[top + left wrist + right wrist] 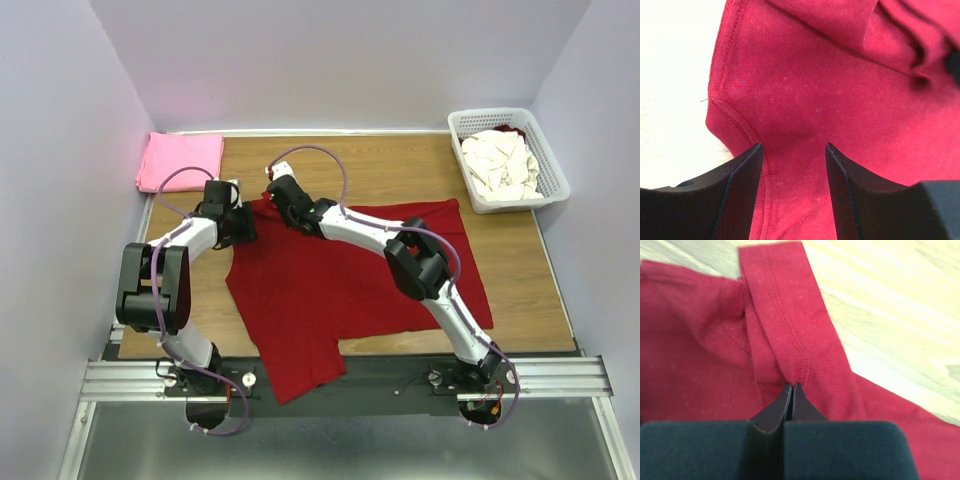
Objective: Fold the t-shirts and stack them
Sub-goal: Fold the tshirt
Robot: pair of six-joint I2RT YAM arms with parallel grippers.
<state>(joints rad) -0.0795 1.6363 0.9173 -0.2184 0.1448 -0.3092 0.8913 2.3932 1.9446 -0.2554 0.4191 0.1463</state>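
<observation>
On table, dark red t-shirt

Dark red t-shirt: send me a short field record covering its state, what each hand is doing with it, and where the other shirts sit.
dark red t-shirt: unfolded, spread mostly flat on the table, one part reaching past the near edge
right hand: shut, pinching a stitched hem at the shirt's far edge
left hand: open over the cloth near its far left edge; contact unclear
pink t-shirt: folded, far left corner
cream-white t-shirts: heaped in the white basket, far right corner
</observation>
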